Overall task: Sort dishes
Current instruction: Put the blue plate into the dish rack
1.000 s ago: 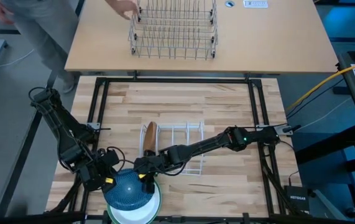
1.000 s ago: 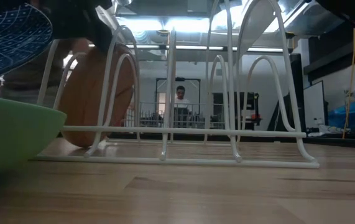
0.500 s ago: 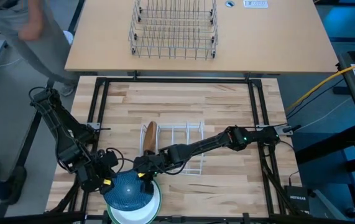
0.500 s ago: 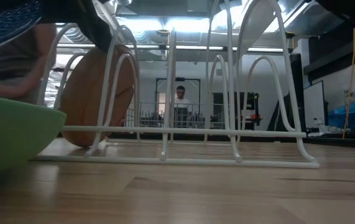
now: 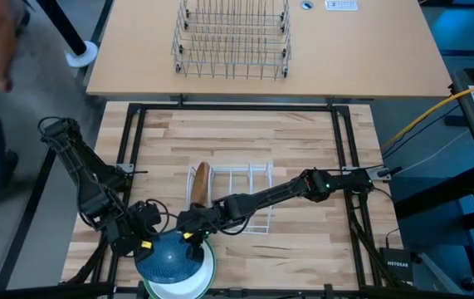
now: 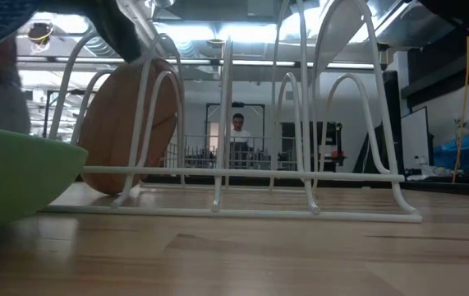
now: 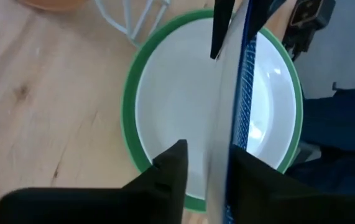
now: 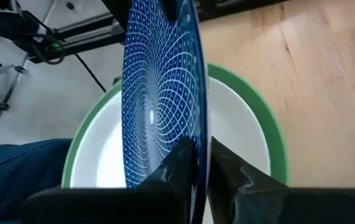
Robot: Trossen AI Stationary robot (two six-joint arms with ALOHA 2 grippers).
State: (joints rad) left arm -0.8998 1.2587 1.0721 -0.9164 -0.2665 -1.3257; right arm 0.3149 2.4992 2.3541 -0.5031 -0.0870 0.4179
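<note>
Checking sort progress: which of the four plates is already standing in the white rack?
The tan-brown plate, upright in the rack's end slot. The blue plate is held above the white plate, which is stacked in the green plate.

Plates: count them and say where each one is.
4. Tan-brown plate upright in the white rack; dark blue plate held on edge between both arms' jaws; white plate lying in the green plate below.

white wire rack [image 5: 238,198], grey wire basket [image 5: 232,40]
</note>
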